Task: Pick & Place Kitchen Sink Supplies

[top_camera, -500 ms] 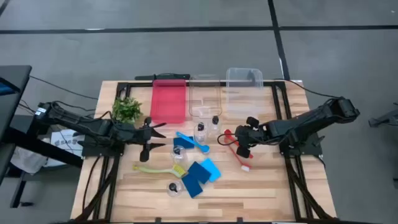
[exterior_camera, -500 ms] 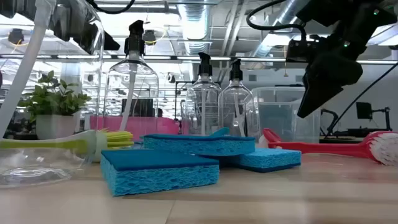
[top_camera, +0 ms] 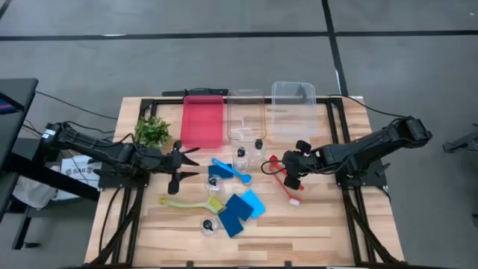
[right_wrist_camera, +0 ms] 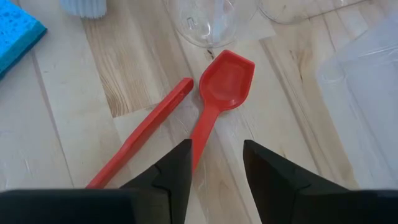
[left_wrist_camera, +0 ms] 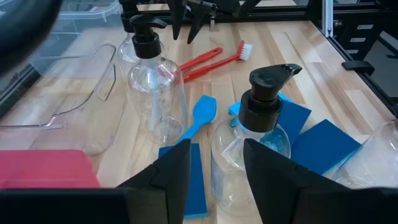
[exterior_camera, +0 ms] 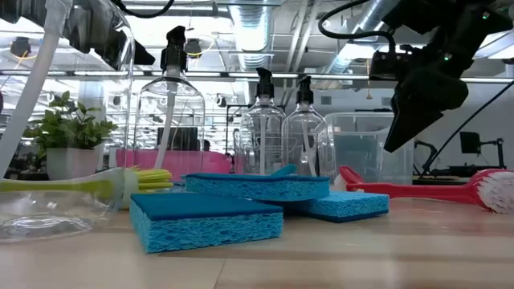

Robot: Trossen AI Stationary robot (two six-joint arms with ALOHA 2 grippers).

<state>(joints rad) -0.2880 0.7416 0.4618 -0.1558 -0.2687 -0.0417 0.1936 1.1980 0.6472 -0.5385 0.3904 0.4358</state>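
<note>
From above, my left pincer (top_camera: 181,163) hung over the table's left middle, just left of the bottle (top_camera: 214,184) and the blue brush (top_camera: 231,169). My right pincer (top_camera: 285,170) hung over the red brushes (top_camera: 282,178). The plant (top_camera: 152,131), red tray (top_camera: 203,122) and clear bins (top_camera: 293,102) lined the far edge; blue sponges (top_camera: 241,211) and the yellow-green brush (top_camera: 191,203) lay nearer.

At table height the sponges (exterior_camera: 207,217) filled the foreground and stood in front of the bottles' bases; a standing bottle (exterior_camera: 48,210) was cut off at the left edge.

Past my left fingers (left_wrist_camera: 179,172), parted and holding nothing, stood two black-capped bottles (left_wrist_camera: 157,93), with the blue brush (left_wrist_camera: 198,118) between them.

Past my right fingers (right_wrist_camera: 177,167), also parted and empty, a red spoon-like handle end (right_wrist_camera: 222,87) lay below; whether I touched it was hard to tell, probably not.
</note>
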